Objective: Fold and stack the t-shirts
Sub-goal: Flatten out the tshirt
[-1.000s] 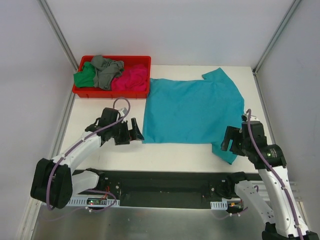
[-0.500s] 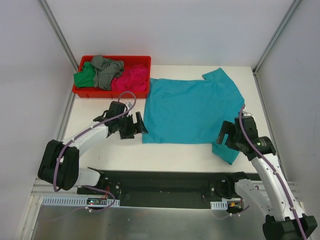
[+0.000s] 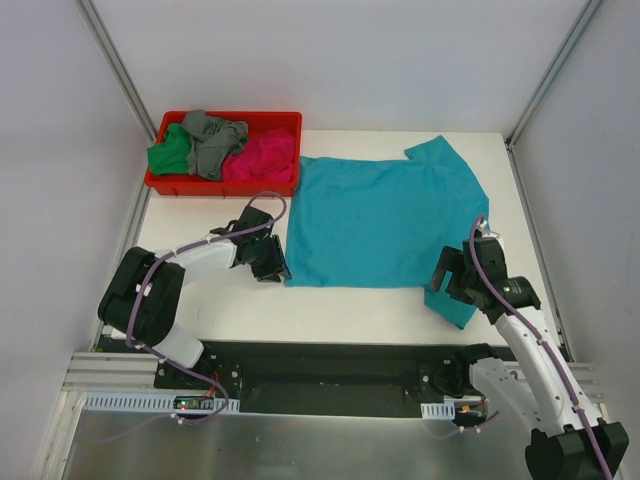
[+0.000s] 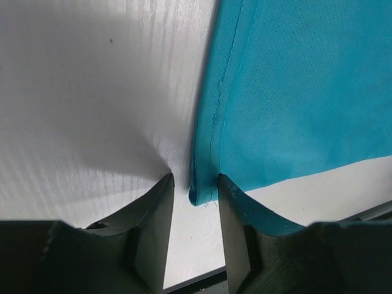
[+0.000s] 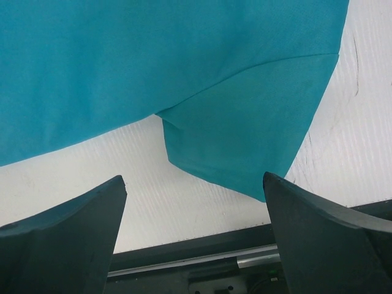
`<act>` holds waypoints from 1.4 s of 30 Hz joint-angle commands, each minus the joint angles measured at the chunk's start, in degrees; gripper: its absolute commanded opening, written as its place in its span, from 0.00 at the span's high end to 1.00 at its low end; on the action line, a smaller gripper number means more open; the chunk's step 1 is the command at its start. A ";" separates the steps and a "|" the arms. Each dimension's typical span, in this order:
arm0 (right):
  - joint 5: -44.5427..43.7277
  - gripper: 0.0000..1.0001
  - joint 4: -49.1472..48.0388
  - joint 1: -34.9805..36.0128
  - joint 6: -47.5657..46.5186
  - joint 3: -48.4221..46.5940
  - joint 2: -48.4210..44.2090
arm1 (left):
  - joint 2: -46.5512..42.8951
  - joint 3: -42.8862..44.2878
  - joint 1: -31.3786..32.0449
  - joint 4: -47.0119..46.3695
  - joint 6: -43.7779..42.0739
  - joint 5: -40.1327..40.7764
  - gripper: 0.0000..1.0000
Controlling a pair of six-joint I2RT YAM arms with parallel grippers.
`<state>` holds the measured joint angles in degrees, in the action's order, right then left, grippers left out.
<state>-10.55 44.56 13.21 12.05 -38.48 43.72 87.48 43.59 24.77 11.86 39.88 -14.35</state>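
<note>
A teal t-shirt (image 3: pixel 385 220) lies spread flat on the white table. My left gripper (image 3: pixel 272 262) is at its near-left corner. In the left wrist view the jaws of the left gripper (image 4: pixel 195 179) stand narrow around the hem corner of the teal t-shirt (image 4: pixel 294 92); the right finger touches the cloth and a small gap shows beside the left finger. My right gripper (image 3: pixel 445 280) hovers wide open over the shirt's near-right sleeve (image 3: pixel 455 305). In the right wrist view the right gripper (image 5: pixel 193 177) has that sleeve (image 5: pixel 245 141) just beyond its fingertips.
A red bin (image 3: pixel 225 188) at the back left holds a green t-shirt (image 3: pixel 168 155), a grey t-shirt (image 3: pixel 212 140) and a pink t-shirt (image 3: pixel 262 158), all crumpled. The table's black front rail (image 3: pixel 330 365) runs just below both grippers.
My left gripper moved right to the shirt's corner and narrowed its jaws around the hem. My right gripper shifted slightly left and forward toward the sleeve, still open.
</note>
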 commanded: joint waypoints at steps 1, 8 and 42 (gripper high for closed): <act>-1.14 0.04 -3.16 -0.38 1.30 1.38 -0.66 | 3.12 3.25 0.54 -0.08 2.13 1.79 0.67; -2.37 0.04 -3.69 -0.73 1.66 1.83 1.80 | 5.59 3.60 2.29 0.09 2.13 1.34 0.73; 30.03 0.01 -10.00 -1.00 1.05 8.69 10.49 | -3.63 -2.90 -8.15 6.87 -1.55 12.51 1.00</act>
<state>8.60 41.60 11.88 12.47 -30.39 51.90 83.92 40.23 21.28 14.87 42.89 -5.93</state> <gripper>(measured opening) 0.988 0.008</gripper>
